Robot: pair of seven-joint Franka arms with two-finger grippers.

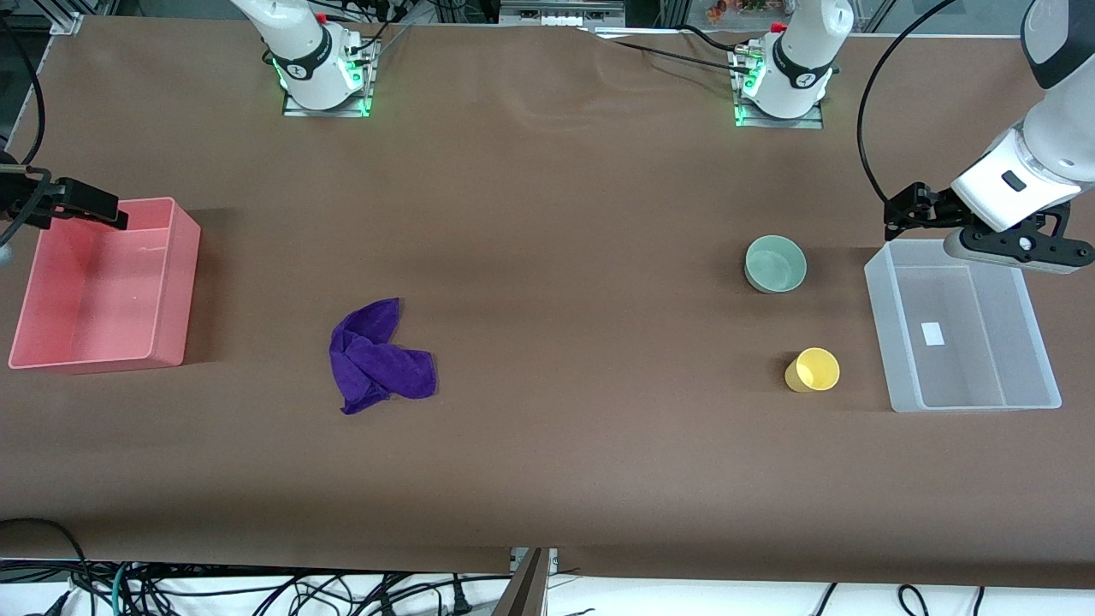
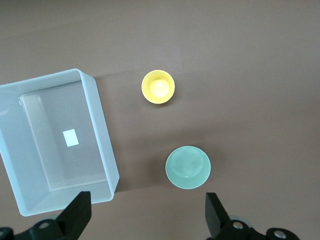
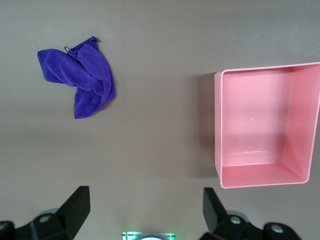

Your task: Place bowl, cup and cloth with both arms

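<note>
1. Bowl (image 1: 775, 263) and cup (image 1: 813, 370): on the table (image 1: 547, 214) beside the clear bin (image 1: 962, 329) (cup nearer the camera).
2. Cloth (image 1: 379, 357): crumpled on the table, near the pink bin (image 1: 107, 287).
3. Left gripper (image 2: 145, 212): spread wide, empty, over the clear bin's edge.
4. Right gripper (image 3: 145, 210): spread wide, empty, over the pink bin's edge.

Bowl (image 1: 775, 263) mint-green, upright, empty. Yellow cup (image 1: 813, 370) upright, nearer the camera, apart from it. Purple cloth (image 1: 376, 357) lay crumpled toward the right arm's end.
</note>
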